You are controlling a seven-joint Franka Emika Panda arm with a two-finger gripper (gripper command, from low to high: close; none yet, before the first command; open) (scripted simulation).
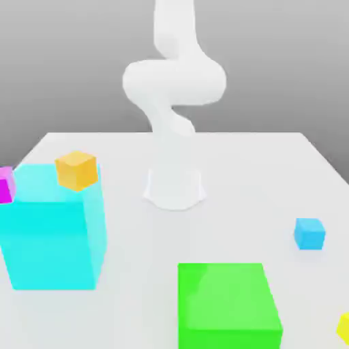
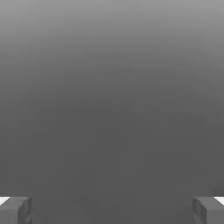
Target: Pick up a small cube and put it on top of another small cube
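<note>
The gripper (image 2: 112, 211) hangs wide open, holding nothing. The small cube (image 1: 309, 234) sits at the exterior view's right-centre; the arm (image 1: 174, 82) should descend squarely, fingers straddling opposite faces.

The white arm (image 1: 174, 102) stands up from its base and bends at twelve o'clock, and the gripper (image 2: 112, 210) has its jaws wide apart.

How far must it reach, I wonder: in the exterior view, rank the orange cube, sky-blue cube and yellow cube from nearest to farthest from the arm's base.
Measured from the arm's base:
1. orange cube, on the exterior view's left, by the cyan block.
2. sky-blue cube, on the exterior view's right.
3. yellow cube, far right, at the near table edge.
</note>
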